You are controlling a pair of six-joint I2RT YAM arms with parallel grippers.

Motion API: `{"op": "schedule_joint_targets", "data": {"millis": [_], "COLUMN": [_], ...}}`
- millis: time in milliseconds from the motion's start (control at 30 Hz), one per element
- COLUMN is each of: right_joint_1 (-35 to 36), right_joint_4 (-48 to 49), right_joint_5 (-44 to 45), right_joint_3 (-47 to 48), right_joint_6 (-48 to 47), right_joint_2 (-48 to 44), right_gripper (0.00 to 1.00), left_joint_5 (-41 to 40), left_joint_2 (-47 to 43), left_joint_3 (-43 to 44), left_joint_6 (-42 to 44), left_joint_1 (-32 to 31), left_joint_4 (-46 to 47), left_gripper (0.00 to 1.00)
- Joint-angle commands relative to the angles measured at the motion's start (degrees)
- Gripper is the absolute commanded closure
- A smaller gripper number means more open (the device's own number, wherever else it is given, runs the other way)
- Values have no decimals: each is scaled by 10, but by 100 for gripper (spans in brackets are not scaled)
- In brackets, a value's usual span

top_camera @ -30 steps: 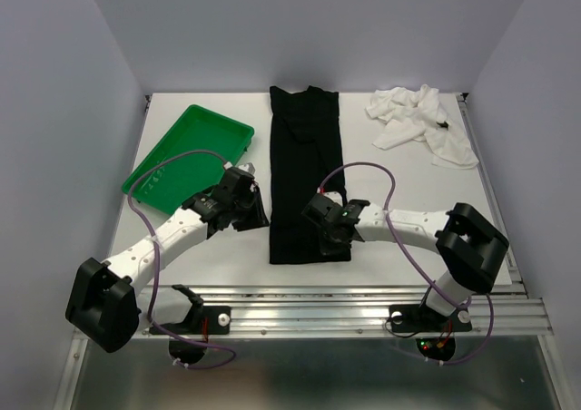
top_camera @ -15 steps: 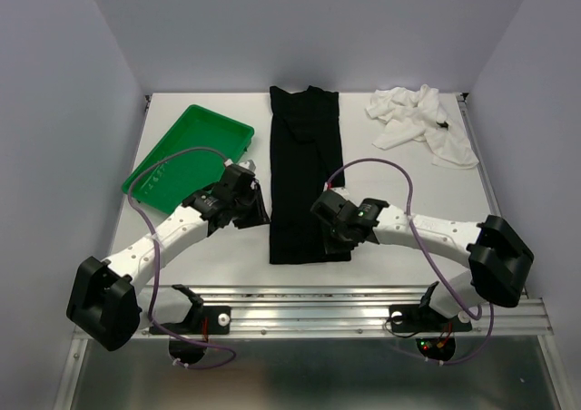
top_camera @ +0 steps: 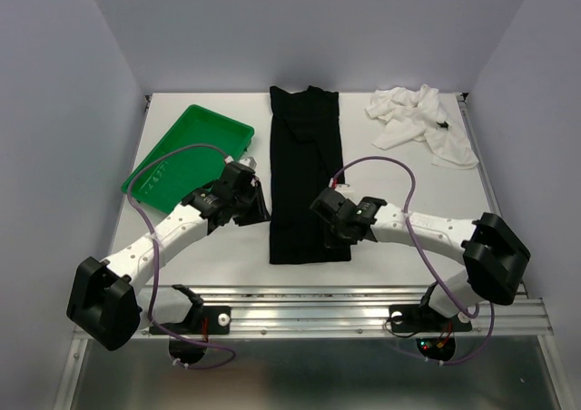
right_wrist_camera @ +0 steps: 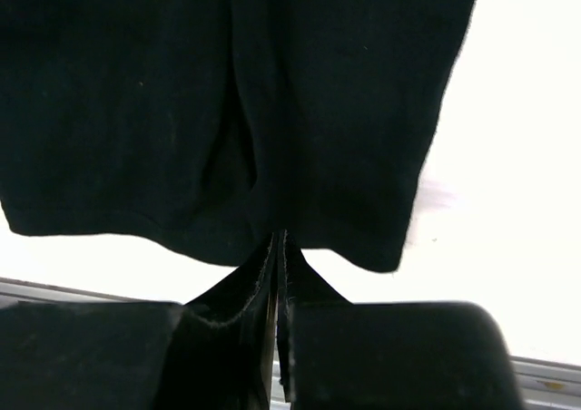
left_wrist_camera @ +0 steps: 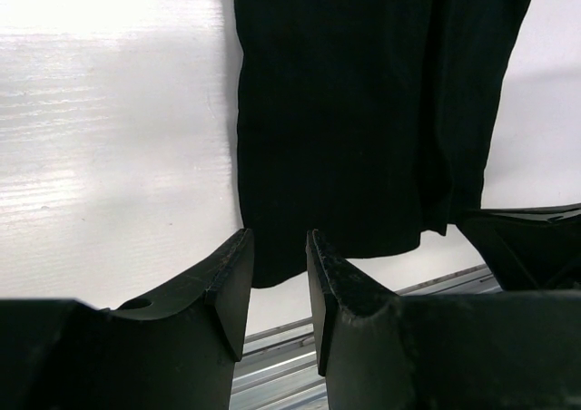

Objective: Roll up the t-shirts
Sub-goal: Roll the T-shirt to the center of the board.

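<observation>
At desk centre, folded black cloth t-shirt lies flat, unrolled; right hand shut, empty, just above its 6 o'clock hem, left hand open, empty. Crumpled white cloth t-shirt at 1 o'clock untouched.

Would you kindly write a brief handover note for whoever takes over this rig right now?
Left pincer: open, nothing in it, by the near left corner of the black t-shirt.
Right pincer: shut, nothing in it, just above that shirt's near hem.
Black shirt: folded into a long flat strip mid-table, no roll started.
White t-shirt: crumpled at the far right.
Green tray: far left.
Left to do: roll the black strip, probably from the near end, then fold and roll the white one.
</observation>
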Motion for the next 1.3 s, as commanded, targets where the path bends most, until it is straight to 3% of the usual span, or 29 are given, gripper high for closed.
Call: {"op": "schedule_joint_targets", "data": {"millis": [0, 100, 500, 733, 867, 967, 1067, 1267], "right_joint_1": [-3, -3, -3, -3, -3, -17, -49, -76], "right_joint_4": [54, 85, 102, 74, 42, 30, 30, 48], "right_joint_5": [10, -30, -43, -24, 13, 20, 0, -52], "right_joint_3": [10, 15, 3, -8, -8, -32, -77, -158], "right_joint_6": [12, -10, -21, -15, -2, 13, 27, 43], "right_joint_2": [23, 46, 112, 62, -9, -75, -131, -178], "right_gripper": [96, 99, 99, 99, 98, 86, 62, 52], "left_joint_5": [-8, -13, -8, 8, 32, 37, 34, 16], "left_joint_2": [-9, -7, -7, -17, -21, -20, -15, -26], "left_joint_3": [-4, -10, -36, -66, -84, -107, -125, -160], "left_joint_6": [4, 5, -5, -20, -38, -68, -93, -127], "left_joint_1": [-4, -3, -3, -4, -16, -36, -51, -56], "left_joint_4": [-2, -3, 12, 26, 49, 67, 78, 88], "left_gripper": [59, 59, 58, 57, 43, 39, 41, 48]}}
